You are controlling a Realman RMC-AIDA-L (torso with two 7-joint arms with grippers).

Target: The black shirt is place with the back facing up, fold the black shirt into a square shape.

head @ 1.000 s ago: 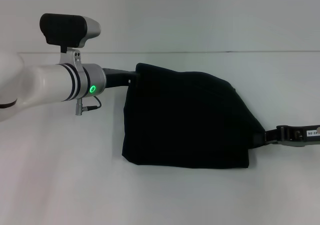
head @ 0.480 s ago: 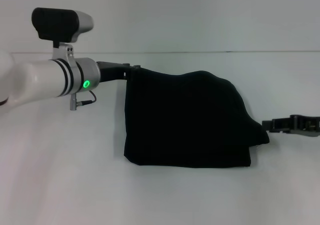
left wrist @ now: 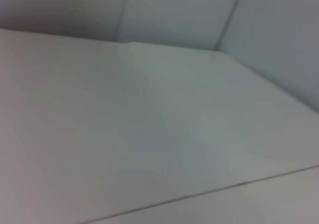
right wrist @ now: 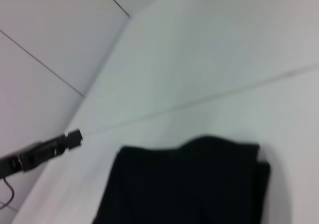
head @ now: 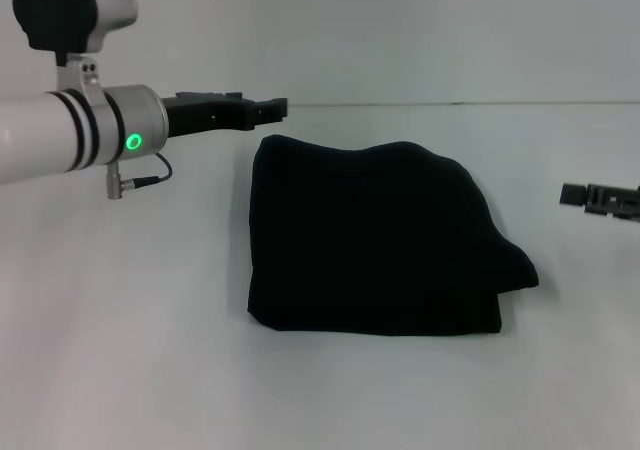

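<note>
The black shirt (head: pixel 370 240) lies folded into a rough square on the white table (head: pixel 120 350), with a small bulge at its right side. In the right wrist view the black shirt (right wrist: pixel 189 184) also lies free. My left gripper (head: pixel 278 107) hovers open just above and behind the shirt's far left corner, holding nothing. It shows again as the left gripper (right wrist: pixel 75 137) in the right wrist view. My right gripper (head: pixel 566 195) is open at the right edge, apart from the shirt. The left wrist view shows only white surfaces.
A seam in the tabletop runs behind the shirt. Bare white tabletop lies in front of the shirt and on both sides of it.
Both grippers let go of the shirt. The left one rose, the right one pulled away to the right. The shirt settled flat.
</note>
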